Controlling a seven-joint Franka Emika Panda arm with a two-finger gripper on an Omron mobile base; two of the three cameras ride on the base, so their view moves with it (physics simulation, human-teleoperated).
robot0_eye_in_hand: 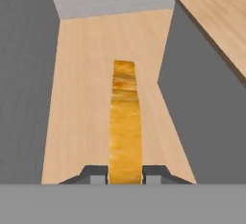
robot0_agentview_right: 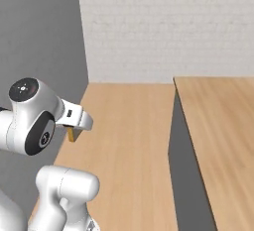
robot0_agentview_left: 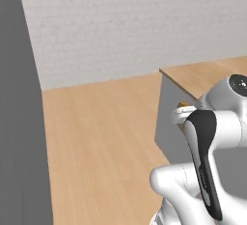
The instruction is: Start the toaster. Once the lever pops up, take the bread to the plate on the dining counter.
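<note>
My gripper (robot0_eye_in_hand: 125, 176) is shut on the bread (robot0_eye_in_hand: 125, 122), a golden-tan slice seen edge-on, rising from between the two fingertips. A small tan corner of the bread (robot0_agentview_right: 71, 135) also pokes out below the white hand in the right base view, and the bread (robot0_agentview_left: 183, 105) peeks out beside the arm in the left base view. The dining counter (robot0_eye_in_hand: 218, 11), light wood on top with a grey side panel, stands ahead to the right, its far corner in view. The gripper hangs over the floor, left of that corner. The toaster and the plate are out of view.
A tall grey panel (robot0_agentview_left: 19, 122) closes off the left side. A white brick wall (robot0_agentview_right: 163, 27) runs across the back. Light wooden floor (robot0_agentview_right: 124, 141) stretches between the grey panel and the counter's grey side (robot0_agentview_right: 181, 165).
</note>
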